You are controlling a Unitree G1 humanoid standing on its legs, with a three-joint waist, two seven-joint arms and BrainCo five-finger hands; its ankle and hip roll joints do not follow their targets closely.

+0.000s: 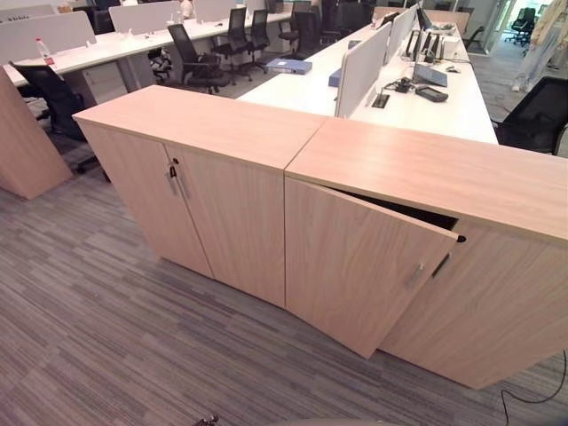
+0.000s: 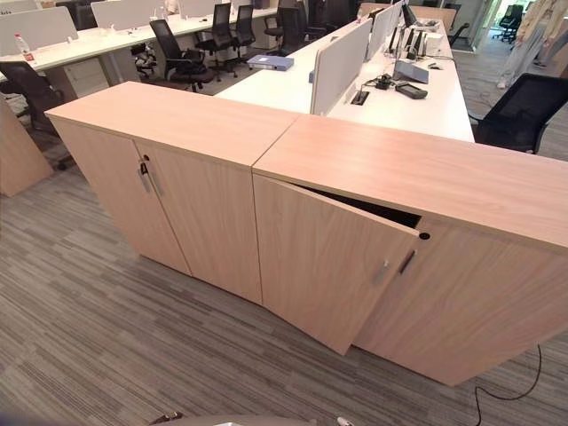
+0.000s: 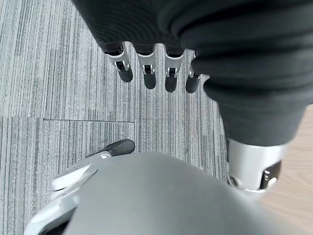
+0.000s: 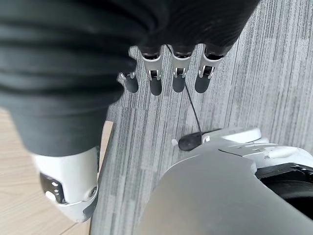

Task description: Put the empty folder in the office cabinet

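Observation:
A low light-wood office cabinet (image 1: 417, 169) stands before me in two units. The left door (image 1: 355, 266) of the right unit hangs ajar, with a dark gap along its top. The doors of the left unit (image 1: 191, 209) are closed, and a key hangs in the lock (image 1: 174, 169). A flat blue folder-like thing (image 1: 288, 65) lies on the white desk behind. My left hand (image 3: 145, 63) hangs over the carpet with relaxed fingers and holds nothing. My right hand (image 4: 178, 66) hangs the same way, empty, beside a wooden panel.
Grey striped carpet (image 1: 98, 337) lies in front of the cabinet. Behind it are white desks (image 1: 426, 111) with screens, dividers and black office chairs (image 1: 532, 120). Another wooden cabinet (image 1: 22, 146) stands at the left. A person (image 1: 543, 44) is at the far back right.

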